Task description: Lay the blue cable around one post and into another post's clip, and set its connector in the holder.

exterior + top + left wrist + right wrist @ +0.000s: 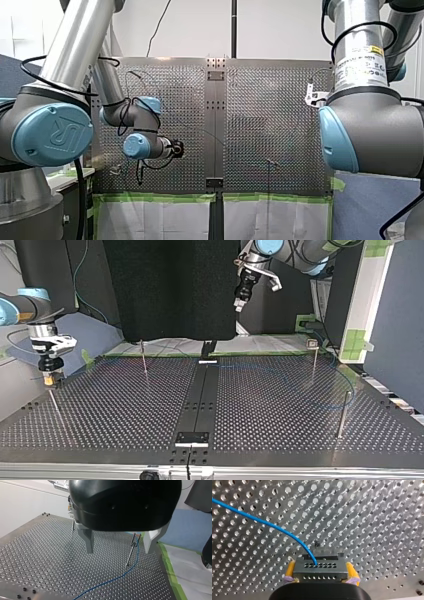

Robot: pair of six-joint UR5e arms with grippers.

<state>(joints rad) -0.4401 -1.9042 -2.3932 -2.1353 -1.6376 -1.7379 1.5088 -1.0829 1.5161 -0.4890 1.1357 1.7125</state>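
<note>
Four posts on the bench [125,410], counted in the top view: one at far left [55,407] just beside my right pincer [320,564], one further back [143,357], one at far right with a clip [312,343] on top, one at near right [344,412]. One blue cable [112,580]. One connector [320,571], a grey metal block with two rows of holes. Two arms, one pincer each. Right pincer: yellow pads clamped on both sides of the connector, held just above the bench; the cable leaves the connector's top face and curves away over the holes. Left pincer [118,552]: fingers wide apart, nothing between them, raised well above the bench. Ahead of it in the left wrist view the cable runs down beside a post with a forked top, then across the bench; whether it sits in the fork, cannot tell. In the top view the cable is only a faint loop at the right half, its course hard to trace. Holder: cannot make out which part it is. Front view: both pincers small, fingers unreadable.
</note>
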